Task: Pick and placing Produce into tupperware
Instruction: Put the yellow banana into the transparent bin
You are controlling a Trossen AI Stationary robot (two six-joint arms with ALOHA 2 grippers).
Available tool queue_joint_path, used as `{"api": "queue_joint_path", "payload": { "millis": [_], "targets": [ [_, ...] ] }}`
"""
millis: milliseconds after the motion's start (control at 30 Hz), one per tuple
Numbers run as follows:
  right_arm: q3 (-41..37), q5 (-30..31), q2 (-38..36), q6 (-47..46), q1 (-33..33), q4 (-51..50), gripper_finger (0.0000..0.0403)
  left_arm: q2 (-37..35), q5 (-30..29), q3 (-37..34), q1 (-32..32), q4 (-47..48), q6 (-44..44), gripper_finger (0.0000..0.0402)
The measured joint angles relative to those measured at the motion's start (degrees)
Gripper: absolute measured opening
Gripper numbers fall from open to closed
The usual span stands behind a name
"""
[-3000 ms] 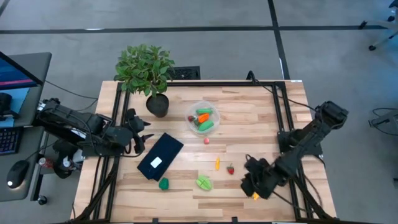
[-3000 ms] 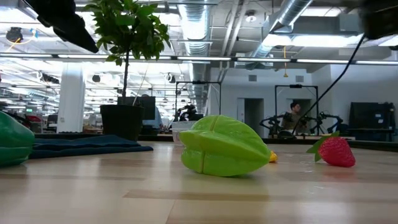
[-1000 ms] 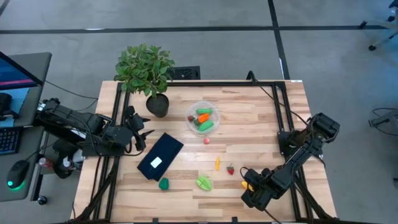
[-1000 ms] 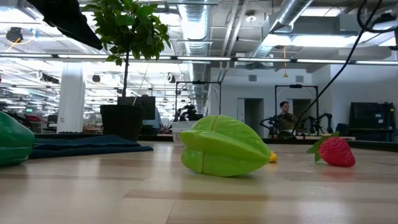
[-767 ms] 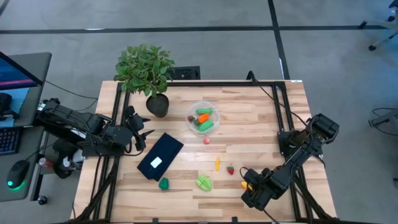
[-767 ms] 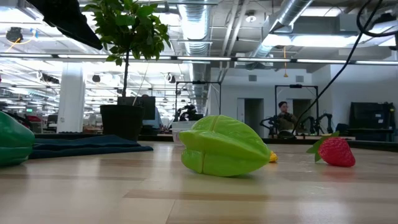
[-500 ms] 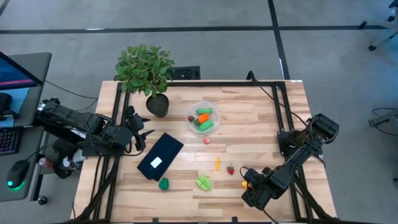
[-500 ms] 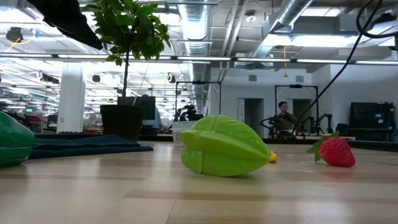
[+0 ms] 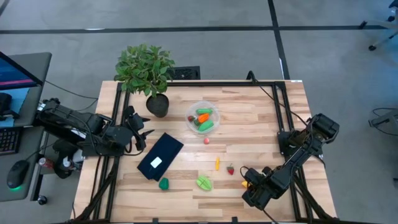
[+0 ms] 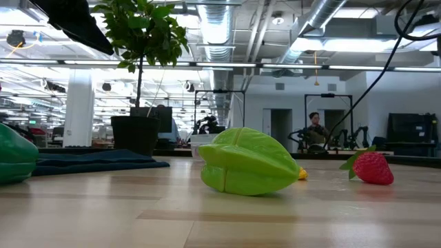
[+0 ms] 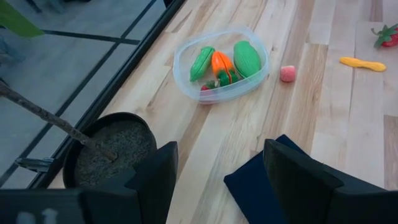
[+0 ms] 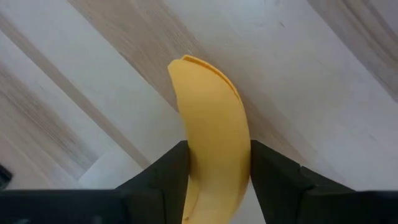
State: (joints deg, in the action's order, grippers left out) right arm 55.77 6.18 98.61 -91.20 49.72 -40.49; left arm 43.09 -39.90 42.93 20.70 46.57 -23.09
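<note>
A yellow banana [image 12: 211, 124] lies on the wood near the table's near right corner, with my right gripper [image 12: 214, 186] shut on it; in the high view it shows as a yellow spot [image 9: 247, 185] under that gripper [image 9: 250, 185]. The round clear tupperware [image 9: 203, 118] [image 11: 186, 53] stands mid-table and holds green pieces, an orange carrot and something red. My left gripper [image 9: 142, 134] [image 11: 214, 168] stands open at the table's left side beside the plant pot, touching nothing. My right gripper pinches the banana between its two fingers, one finger [image 12: 165, 180] on each long side, near one end [image 12: 214, 180]. The fingers come from above, pointing down, and lie across the banana. The banana's free end [image 12: 193, 65] reaches out over the wood, seemingly lying on it.
Loose produce lies between the arms: a small red ball [image 9: 206, 140], a yellow-orange piece [image 9: 217, 163], a strawberry [image 9: 230, 168] [image 10: 372, 167], a green starfruit [image 9: 204, 182] [image 10: 248, 162] and a green piece [image 9: 163, 183]. A dark flat rectangle [image 9: 160, 155] and a potted plant [image 9: 146, 71] stand left.
</note>
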Motion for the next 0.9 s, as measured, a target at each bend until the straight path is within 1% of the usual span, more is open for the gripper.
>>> {"api": "queue_joint_path", "payload": {
  "millis": [133,333,433,733,900],
  "targets": [
    [0.0,0.4,0.0,-0.2,0.0,0.1,0.0155,0.0,0.0,0.0,0.0,0.0,0.0,0.0229],
    [0.0,1.5,-0.1,-0.3,-0.8,0.5,0.0145,0.0,0.0,0.0,0.0,-0.2,0.0,0.0229],
    [0.0,3.3,-0.7,-0.3,-1.5,0.5,0.0144,0.0,0.0,0.0,0.0,-0.2,0.0,0.0229],
    [0.0,11.8,-5.7,0.0,-3.5,-1.8,0.0147,0.0,0.0,0.0,0.0,-1.2,0.1,0.0229],
    [0.0,18.4,-10.0,1.2,-5.1,-4.0,0.0144,0.0,0.0,0.0,0.0,-1.5,0.3,0.0229]
  ]
}}
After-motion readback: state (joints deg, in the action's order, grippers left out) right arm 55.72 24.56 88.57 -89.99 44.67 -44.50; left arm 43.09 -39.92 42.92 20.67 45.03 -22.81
